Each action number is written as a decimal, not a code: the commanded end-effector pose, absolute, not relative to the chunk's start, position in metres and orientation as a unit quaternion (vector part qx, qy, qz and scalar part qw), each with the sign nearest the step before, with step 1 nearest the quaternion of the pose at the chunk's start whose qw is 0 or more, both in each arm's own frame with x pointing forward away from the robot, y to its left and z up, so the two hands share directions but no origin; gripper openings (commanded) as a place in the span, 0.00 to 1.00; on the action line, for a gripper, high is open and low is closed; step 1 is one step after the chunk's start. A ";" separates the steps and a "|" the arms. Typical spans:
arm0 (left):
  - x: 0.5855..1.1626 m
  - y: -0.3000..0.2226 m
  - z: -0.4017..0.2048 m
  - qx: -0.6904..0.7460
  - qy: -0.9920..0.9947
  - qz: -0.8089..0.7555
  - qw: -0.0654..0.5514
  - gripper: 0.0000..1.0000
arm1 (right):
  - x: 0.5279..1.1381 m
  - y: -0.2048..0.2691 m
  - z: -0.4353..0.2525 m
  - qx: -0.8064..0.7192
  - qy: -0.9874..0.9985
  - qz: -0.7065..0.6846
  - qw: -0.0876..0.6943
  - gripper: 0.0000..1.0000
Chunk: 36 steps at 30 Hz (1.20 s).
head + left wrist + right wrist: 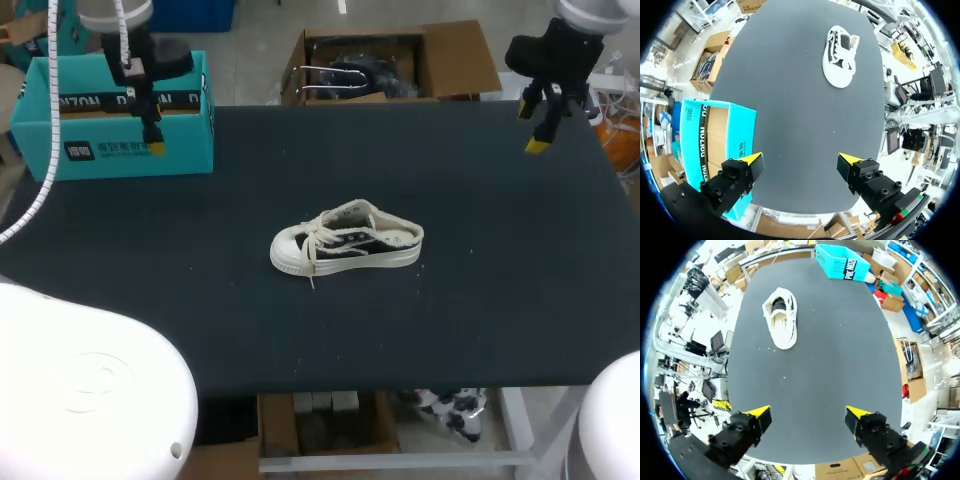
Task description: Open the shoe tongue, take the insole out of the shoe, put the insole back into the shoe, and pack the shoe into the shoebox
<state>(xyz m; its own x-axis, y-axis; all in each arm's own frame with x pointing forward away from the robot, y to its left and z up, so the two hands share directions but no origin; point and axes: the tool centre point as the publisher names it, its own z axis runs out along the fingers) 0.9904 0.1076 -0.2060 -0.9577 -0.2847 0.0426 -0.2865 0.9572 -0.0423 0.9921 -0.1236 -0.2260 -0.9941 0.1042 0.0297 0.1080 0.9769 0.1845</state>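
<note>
One low white canvas shoe with black panels and cream laces [347,243] [841,56] [781,317] lies on its sole near the middle of the black tabletop [480,300], toe pointing left and laces loose. Well apart from it, at the far left corner, stands a teal cardboard shoebox [185,140] [705,145] [842,262]. The left hand [152,140] [801,162] hangs over the shoebox's near edge, released and holding nothing. The right hand [531,128] [808,413] hovers above the far right corner, likewise spread wide and holding nothing.
</note>
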 end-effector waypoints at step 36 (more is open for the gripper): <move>0.958 -0.013 -0.231 0.621 -0.777 -0.070 0.078 1.00 | 0.966 -0.041 -0.325 -0.100 -0.971 -0.212 0.040 1.00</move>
